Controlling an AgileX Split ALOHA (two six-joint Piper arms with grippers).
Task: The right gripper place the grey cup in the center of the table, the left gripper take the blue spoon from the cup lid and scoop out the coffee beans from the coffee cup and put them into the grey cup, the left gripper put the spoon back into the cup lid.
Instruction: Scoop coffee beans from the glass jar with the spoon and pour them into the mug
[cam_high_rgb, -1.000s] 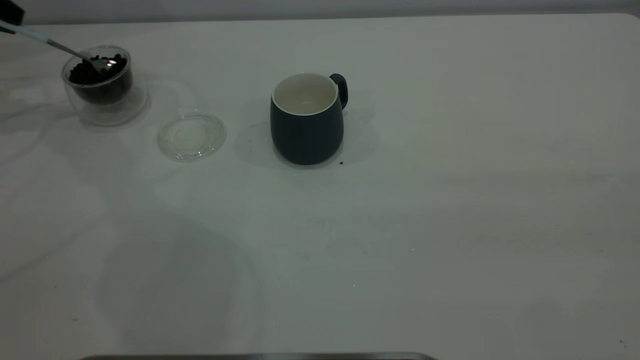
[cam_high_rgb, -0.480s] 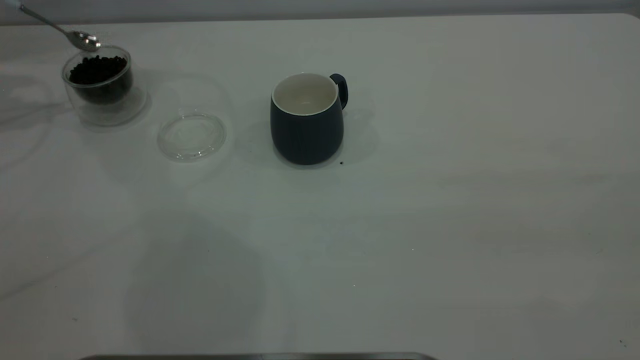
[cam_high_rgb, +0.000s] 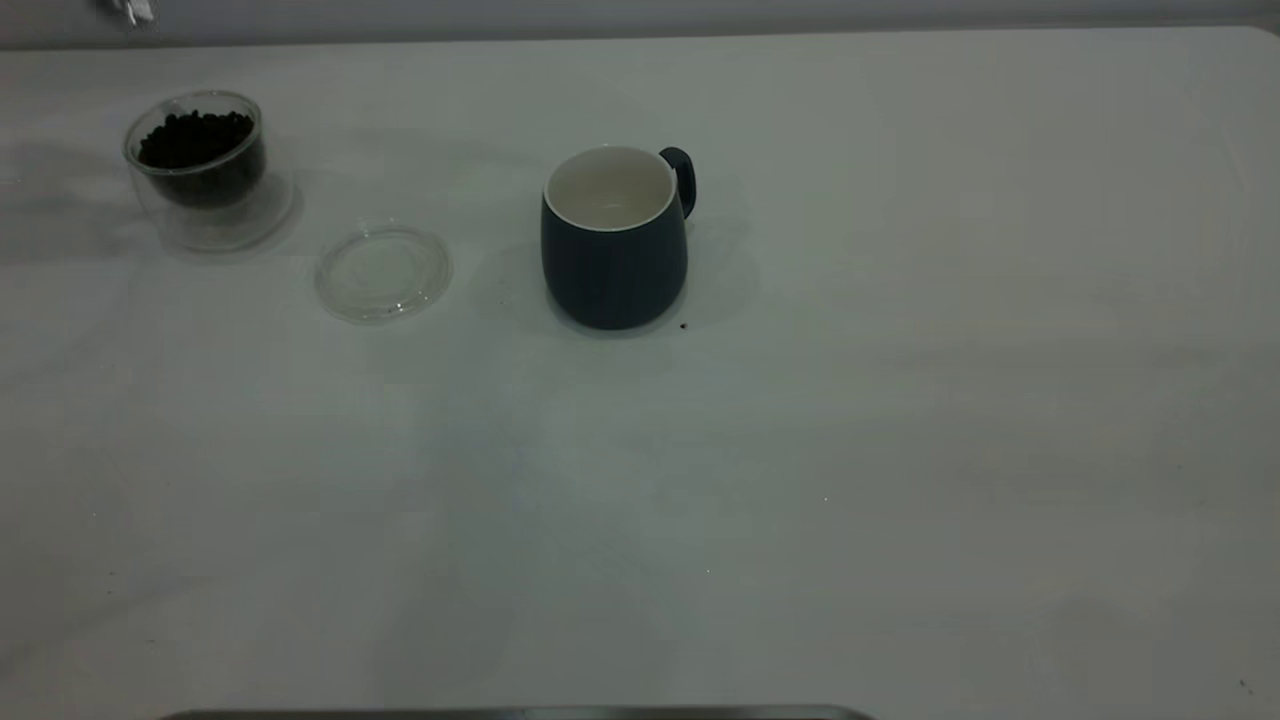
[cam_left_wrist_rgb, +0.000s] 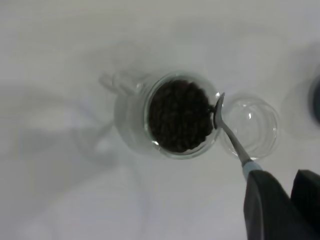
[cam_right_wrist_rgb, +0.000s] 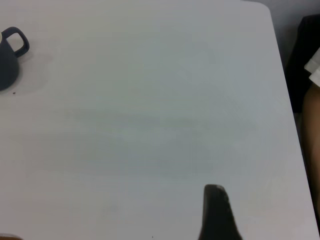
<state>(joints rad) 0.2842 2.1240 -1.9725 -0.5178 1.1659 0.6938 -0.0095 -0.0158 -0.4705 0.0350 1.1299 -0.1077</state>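
**One spoon hanging over the beans, and a few ways it could've gone sideways**

One thing bugged me: the left gripper (cam_left_wrist_rgb: 272, 200) was clenched on just the tail end of the small teaspoon with the shiny metal bowl and pale blue handle (cam_left_wrist_rgb: 231, 136), so the grip looked marginal. Any wobble on the carry could have let it twist and tip out whatever it held. I honestly couldn't tell if any beans were in the bowl at all, which in the wrist view looked turned nearly edge-on.

The spoon's long axis ran from the fingers out toward the small clear double-walled glass cup (cam_high_rgb: 196, 160), bowl end leading, right over its rim next to the heap of dark roasted coffee beans (cam_high_rgb: 193, 137). The flat round clear glass lid (cam_high_rgb: 383, 271) sat just beside that cup, bare.

The big rounded slate-grey ceramic mug (cam_high_rgb: 614, 240) stood upright mid-table on the plain white tabletop (cam_high_rgb: 900, 400), handle at the back right in the outside view, its white inside showing no beans. It was well apart from the glass cup, so a long carry meant spill risk.

The right gripper (cam_right_wrist_rgb: 216, 212) was parked off by the table's edge; couldn't tell its state.
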